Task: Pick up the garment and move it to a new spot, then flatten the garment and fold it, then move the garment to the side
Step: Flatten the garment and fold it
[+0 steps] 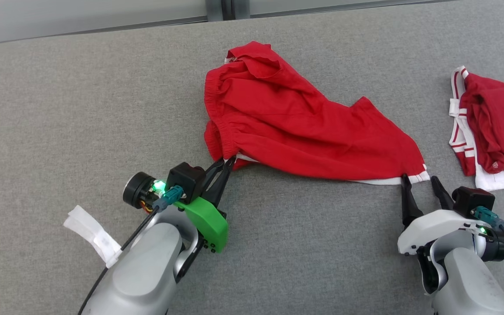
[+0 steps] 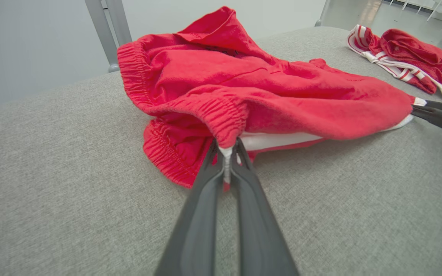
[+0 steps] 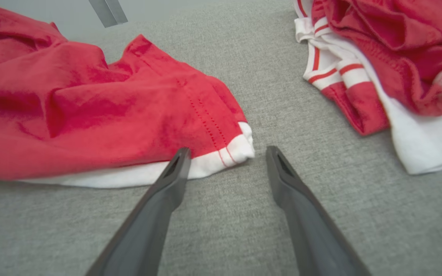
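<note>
The garment [image 1: 287,127] is a pair of red shorts with white trim, lying rumpled across the middle of the grey table [image 1: 81,109]. My left gripper [image 1: 226,164] is shut on its elastic waistband corner at the near left; the left wrist view shows the fingers [image 2: 205,180] pinching red and white cloth [image 2: 225,126]. My right gripper [image 1: 419,179] stands open at the white-trimmed hem corner [image 3: 236,147]. Its left fingertip [image 3: 180,155] touches the hem edge and the corner lies between its open fingers.
A second red and white garment [image 1: 492,127] lies bunched at the table's right edge, also seen in the right wrist view [image 3: 378,76]. A white tag [image 1: 92,234] hangs from my left forearm. The table's far edge [image 1: 103,30] runs along the top.
</note>
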